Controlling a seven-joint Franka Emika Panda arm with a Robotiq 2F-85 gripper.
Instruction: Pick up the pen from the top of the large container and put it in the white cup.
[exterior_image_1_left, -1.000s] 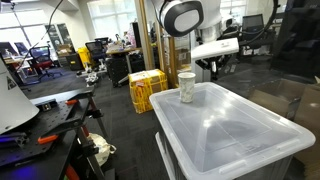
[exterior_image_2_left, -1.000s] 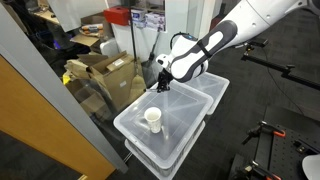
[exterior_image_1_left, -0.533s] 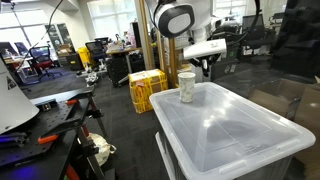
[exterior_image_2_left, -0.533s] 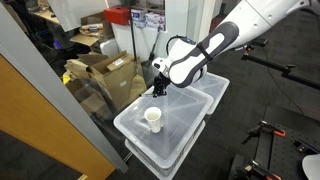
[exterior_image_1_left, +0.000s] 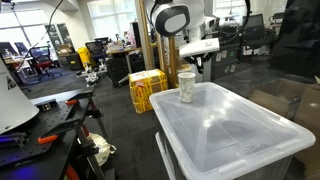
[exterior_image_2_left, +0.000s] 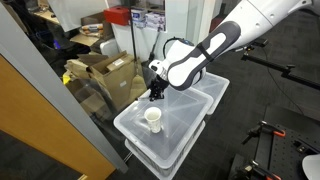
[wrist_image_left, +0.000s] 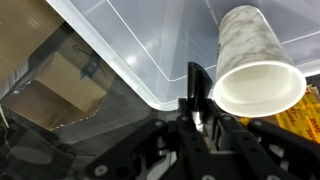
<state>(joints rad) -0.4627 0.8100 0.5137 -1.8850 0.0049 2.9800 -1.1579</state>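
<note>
The white cup (exterior_image_1_left: 187, 86) stands upright near one end of the large container's lid (exterior_image_1_left: 240, 140); both also show in an exterior view, the cup (exterior_image_2_left: 152, 119) on the translucent bin (exterior_image_2_left: 185, 128). My gripper (exterior_image_2_left: 153, 94) hangs just above and beside the cup, also seen behind it (exterior_image_1_left: 203, 68). In the wrist view the fingers (wrist_image_left: 197, 115) are shut on a thin black pen (wrist_image_left: 196, 80) that points toward the lid (wrist_image_left: 150, 50), right beside the cup's open rim (wrist_image_left: 258, 88).
A second translucent bin (exterior_image_2_left: 212, 88) adjoins the container. Yellow crates (exterior_image_1_left: 147, 89) stand on the floor beyond it. Cardboard boxes (exterior_image_2_left: 108, 75) sit behind a glass pane. A workbench with tools (exterior_image_1_left: 50, 115) is to one side.
The arm has carried the pen sideways and slightly up toward the cup. The cup has not moved.
</note>
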